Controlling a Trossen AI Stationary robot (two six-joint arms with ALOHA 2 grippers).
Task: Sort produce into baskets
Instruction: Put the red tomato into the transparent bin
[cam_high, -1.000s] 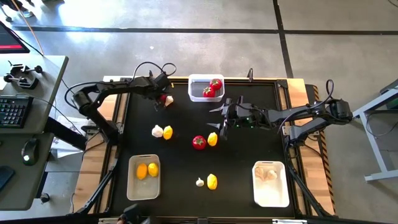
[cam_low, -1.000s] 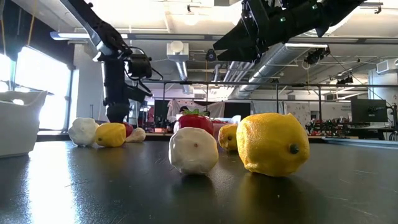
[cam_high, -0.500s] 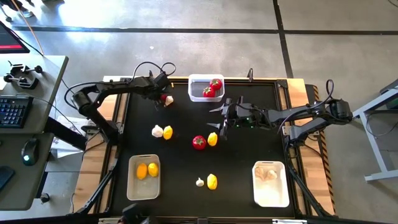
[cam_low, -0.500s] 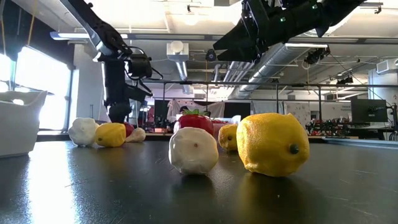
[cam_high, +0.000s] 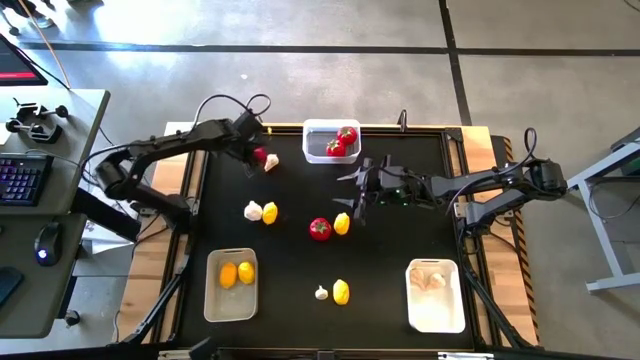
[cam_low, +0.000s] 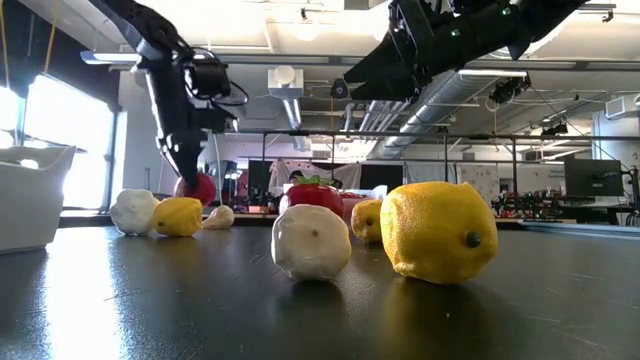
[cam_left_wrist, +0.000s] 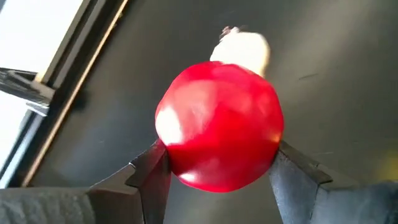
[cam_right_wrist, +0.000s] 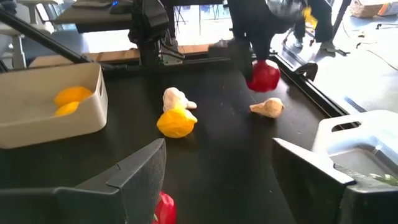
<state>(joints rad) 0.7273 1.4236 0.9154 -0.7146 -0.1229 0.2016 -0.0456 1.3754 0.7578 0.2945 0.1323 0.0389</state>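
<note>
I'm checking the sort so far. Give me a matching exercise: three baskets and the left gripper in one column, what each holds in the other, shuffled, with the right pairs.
Things:
1. clear basket
2. beige basket
3. white basket
4. left gripper

Holds:
A. two lemons
B. one tomato, gripped off the table
C. garlic
D. two tomatoes

Pairs: 1-D, 2-A, 3-C, 4-B
</note>
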